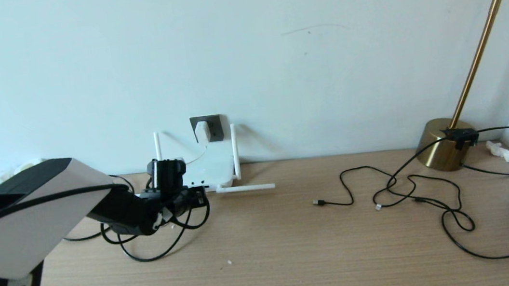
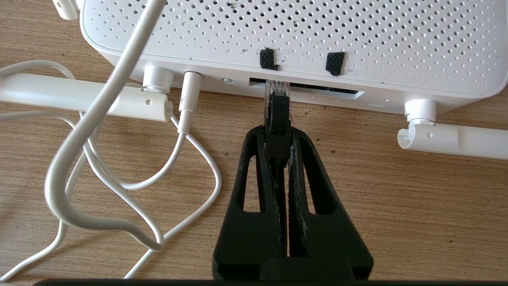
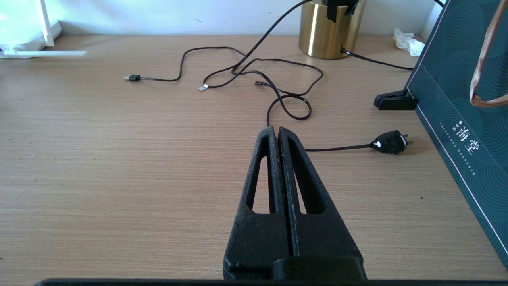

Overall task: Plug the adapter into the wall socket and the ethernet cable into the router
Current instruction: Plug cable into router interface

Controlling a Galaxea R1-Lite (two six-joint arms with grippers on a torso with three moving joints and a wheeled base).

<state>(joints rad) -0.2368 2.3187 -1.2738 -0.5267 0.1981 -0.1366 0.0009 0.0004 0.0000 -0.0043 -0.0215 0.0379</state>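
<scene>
Left wrist: left gripper (image 2: 278,137) pinches ethernet cable (image 2: 277,119).

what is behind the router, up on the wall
A dark grey wall socket sits on the wall behind the router, with the white adapter plugged into it. The socket's holes under the adapter are covered.

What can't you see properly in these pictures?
- Head view: the left gripper hides the router ports.
- Left wrist view: the ethernet cable plug's clear tip meets the slot; how deep it sits is hidden.
- Head view: the lamp top is cut off.
</scene>
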